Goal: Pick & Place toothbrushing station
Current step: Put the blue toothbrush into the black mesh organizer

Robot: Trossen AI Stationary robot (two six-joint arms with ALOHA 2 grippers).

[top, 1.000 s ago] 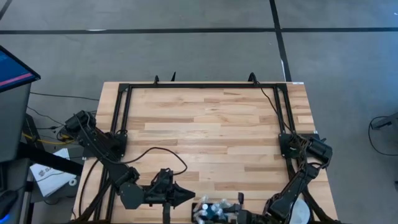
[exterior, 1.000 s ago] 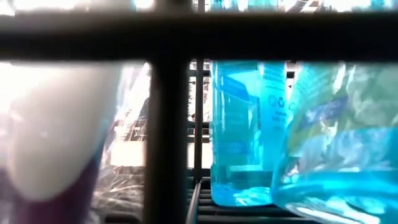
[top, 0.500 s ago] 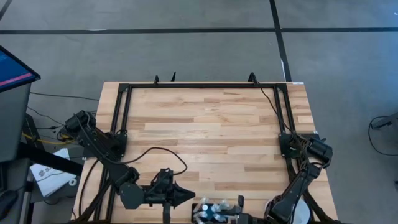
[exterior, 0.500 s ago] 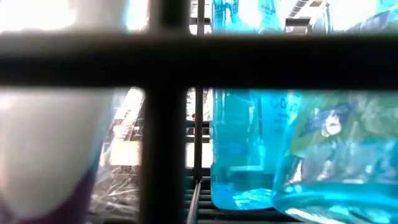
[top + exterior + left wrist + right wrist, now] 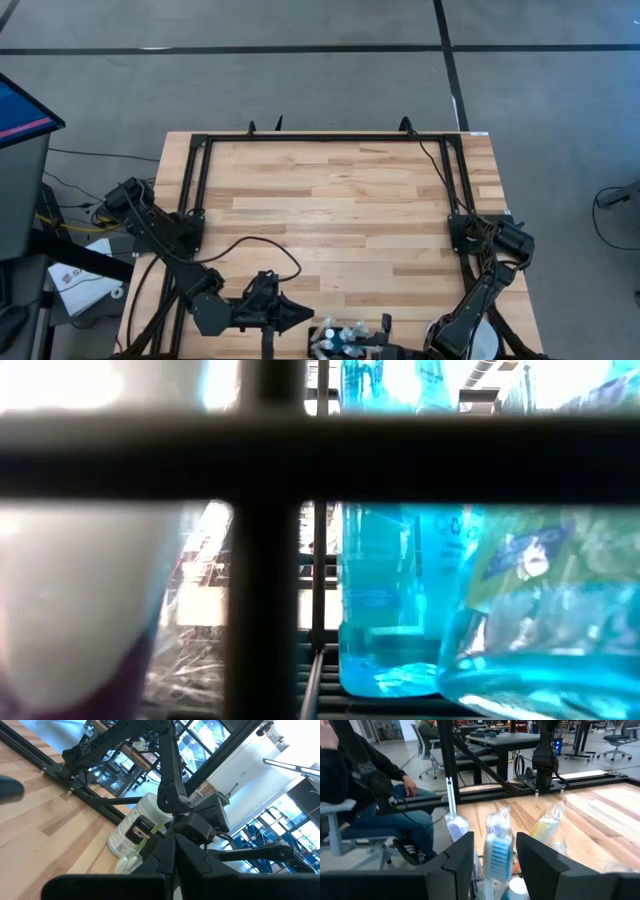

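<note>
Two arms crowd the table's (image 5: 340,200) 6 o'clock edge, where the toothbrushing station (image 5: 350,338) sits with its packaged brushes and blue bottles. The right gripper (image 5: 492,865) reaches in from 5 o'clock, folded low, its fingers spread either side of a wrapped toothbrush (image 5: 497,852), probably lining up a grasp. The left gripper (image 5: 303,316) lies level at 7 o'clock, fingers pressed together, pointing at the station.

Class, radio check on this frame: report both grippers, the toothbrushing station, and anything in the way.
Right gripper open, fingers either side of the station's packaged toothbrushes. Toothbrushing station at the near table edge. Left gripper beside it, waiting. Blue bottles fill the right half of the low view.
</note>
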